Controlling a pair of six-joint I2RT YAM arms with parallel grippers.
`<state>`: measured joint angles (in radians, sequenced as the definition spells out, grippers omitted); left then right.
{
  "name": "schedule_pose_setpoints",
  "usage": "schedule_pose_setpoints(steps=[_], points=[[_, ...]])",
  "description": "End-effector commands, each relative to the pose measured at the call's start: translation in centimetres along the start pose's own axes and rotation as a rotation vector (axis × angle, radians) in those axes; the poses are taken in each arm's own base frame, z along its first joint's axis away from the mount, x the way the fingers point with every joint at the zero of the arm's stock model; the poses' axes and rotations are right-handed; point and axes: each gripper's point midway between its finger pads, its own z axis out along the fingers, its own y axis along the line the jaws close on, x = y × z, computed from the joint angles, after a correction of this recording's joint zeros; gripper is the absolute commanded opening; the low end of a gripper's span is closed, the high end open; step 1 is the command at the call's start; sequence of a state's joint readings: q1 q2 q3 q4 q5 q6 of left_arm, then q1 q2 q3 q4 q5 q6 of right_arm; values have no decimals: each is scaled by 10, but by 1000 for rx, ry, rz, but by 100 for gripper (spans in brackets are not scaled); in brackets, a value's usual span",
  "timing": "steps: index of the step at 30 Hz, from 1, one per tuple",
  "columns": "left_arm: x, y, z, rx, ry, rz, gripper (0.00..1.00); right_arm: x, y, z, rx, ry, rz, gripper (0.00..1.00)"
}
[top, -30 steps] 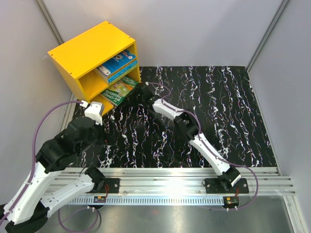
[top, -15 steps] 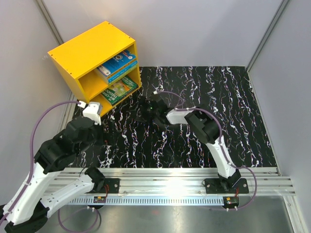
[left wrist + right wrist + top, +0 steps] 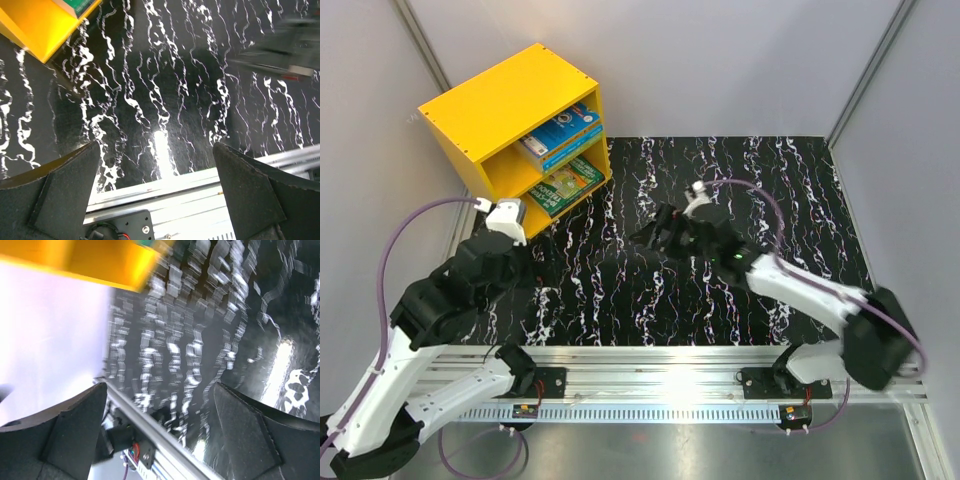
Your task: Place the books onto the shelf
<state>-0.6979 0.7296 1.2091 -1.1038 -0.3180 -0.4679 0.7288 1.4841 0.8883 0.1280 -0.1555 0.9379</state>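
Observation:
The yellow shelf [image 3: 505, 105] stands at the table's far left, open front facing the mat. Blue-covered books [image 3: 560, 135] lie stacked in its upper compartment. A green book [image 3: 566, 185] lies in the lower one. My right gripper [image 3: 655, 236] hovers over the mat to the right of the shelf, open and holding nothing; its wrist view is blurred, with the shelf [image 3: 90, 260] at the top. My left gripper [image 3: 542, 272] is open and empty, near the shelf's front corner [image 3: 35, 25].
The black marbled mat [image 3: 770, 200] covers the table. A metal rail [image 3: 670, 365] with the arm bases runs along the near edge. Grey walls close in the left, back and right sides. The right arm [image 3: 287, 45] shows blurred at the upper right of the left wrist view.
My right gripper has opened and drawn back to the right, away from the shelf. The left arm has shifted only slightly.

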Motion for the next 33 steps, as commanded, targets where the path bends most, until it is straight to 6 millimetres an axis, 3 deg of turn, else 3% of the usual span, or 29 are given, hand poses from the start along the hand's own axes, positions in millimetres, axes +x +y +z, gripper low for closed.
schedule_pose_setpoints(steps=[1,4,5,6,7,10,13,19,21,23,24,25,27,28,29,30,31,33], points=[[-41,0,-10,-20,-147,-39,99,-32,33,-86,-37,-189,-206,96],[-59,5,-13,-57,-212,-47,99,-36,45,-133,-86,-245,-275,100],[-66,8,-13,-79,-240,-50,99,-45,58,-162,-128,-315,-290,100],[-71,9,-14,-89,-256,-51,99,-44,51,-172,-107,-327,-303,100],[-74,10,-14,-99,-268,-49,99,-46,59,-196,-150,-374,-313,100],[-83,16,-8,-153,-298,-36,99,-45,54,-227,-176,-440,-331,100],[-90,17,3,-192,-323,-34,99,-40,46,-245,-169,-454,-342,100],[-91,18,26,-241,-354,-43,99,-28,29,-260,-199,-486,-339,100],[-80,16,39,-230,-324,22,99,-28,24,-260,-198,-507,-336,100],[-78,16,50,-237,-342,26,95,-26,12,-257,-176,-513,-288,100],[-66,18,61,-245,-328,51,95,-30,-1,-254,-126,-539,-241,100],[-71,18,62,-242,-377,25,96,-32,-9,-255,-101,-561,-193,100],[-59,34,70,-314,-410,8,99,-32,-19,-253,-77,-575,-160,100],[-58,42,69,-346,-441,-15,99,-31,-16,-257,-106,-587,-170,100],[-73,49,57,-369,-550,-70,99,-33,-11,-258,-137,-606,-188,100],[-51,57,71,-391,-544,-31,99,-29,-14,-254,-144,-599,-205,100],[-70,58,56,-366,-677,-45,99,-29,-12,-256,-167,-612,-215,100],[-66,59,58,-339,-764,-13,99,-29,-14,-254,-181,-625,-226,100]])
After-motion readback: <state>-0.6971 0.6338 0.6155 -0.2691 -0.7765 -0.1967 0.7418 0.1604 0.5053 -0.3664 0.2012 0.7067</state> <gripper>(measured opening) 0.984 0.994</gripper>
